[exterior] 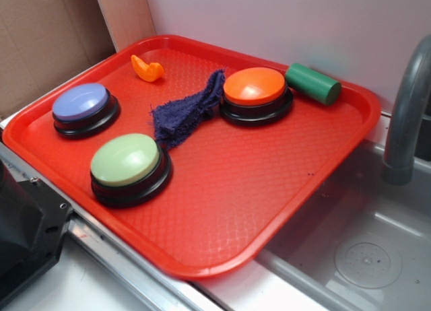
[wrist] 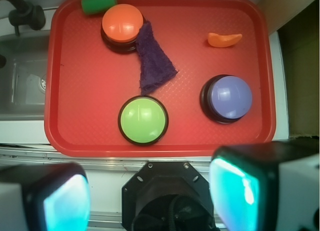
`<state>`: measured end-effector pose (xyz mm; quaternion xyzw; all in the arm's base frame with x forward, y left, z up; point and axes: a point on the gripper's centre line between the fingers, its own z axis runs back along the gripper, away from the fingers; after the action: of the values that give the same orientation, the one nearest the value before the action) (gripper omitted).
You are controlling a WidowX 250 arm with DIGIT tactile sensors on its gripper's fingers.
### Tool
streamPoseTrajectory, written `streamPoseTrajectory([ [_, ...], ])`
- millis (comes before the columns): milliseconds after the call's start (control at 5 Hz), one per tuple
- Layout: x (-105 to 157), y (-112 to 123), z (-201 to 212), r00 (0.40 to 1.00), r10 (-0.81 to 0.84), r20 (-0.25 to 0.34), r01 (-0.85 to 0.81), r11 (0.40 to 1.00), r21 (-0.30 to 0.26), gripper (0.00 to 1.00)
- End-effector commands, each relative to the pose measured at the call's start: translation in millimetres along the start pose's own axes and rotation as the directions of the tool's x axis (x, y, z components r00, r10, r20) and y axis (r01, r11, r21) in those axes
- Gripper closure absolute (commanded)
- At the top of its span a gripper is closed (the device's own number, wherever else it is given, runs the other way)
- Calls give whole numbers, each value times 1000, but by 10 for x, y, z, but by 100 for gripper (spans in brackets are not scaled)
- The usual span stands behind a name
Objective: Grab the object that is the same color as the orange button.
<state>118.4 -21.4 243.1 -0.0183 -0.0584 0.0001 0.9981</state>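
Landmark: tray [exterior: 283,210], lying on the worktop [wrist: 20,133] beside the sink [exterior: 377,257]. In the exterior view, three buttons sit on the tray: one near its far edge [exterior: 254,86], one at its left [exterior: 81,101], one nearest its front edge [exterior: 125,159]. Cloth [exterior: 185,112] lies mid-tray, apparently touching the far button. Small curved piece [exterior: 147,68] sits in the tray's far-left corner; cylinder [exterior: 312,83] lies on its side at the far-right rim.

A red tray [exterior: 283,210] carries every item. On it: orange button [exterior: 254,86], purple-blue button [exterior: 81,101], pale green button [exterior: 125,159], dark blue cloth [exterior: 188,109] touching the orange button, green cylinder [exterior: 312,83], small orange piece [exterior: 147,68].
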Motion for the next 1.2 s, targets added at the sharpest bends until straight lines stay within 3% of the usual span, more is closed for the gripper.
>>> streamPoseTrajectory([
  [0, 0, 0, 0, 1000, 0, 0, 0, 1000, 0, 0],
  [200, 454, 339, -419, 968, 241, -64, -235, 967, 99, 0],
  [400, 817, 683, -619, 913, 402, -67, -391, 911, 129, 0],
  [600, 1027, 1005, -732, 829, 560, 15, -555, 818, 150, 0],
  [800, 1163, 1279, -812, 666, 730, 157, -742, 670, 34, 0],
  [1000, 1163, 1279, -812, 666, 730, 157, -742, 670, 34, 0],
])
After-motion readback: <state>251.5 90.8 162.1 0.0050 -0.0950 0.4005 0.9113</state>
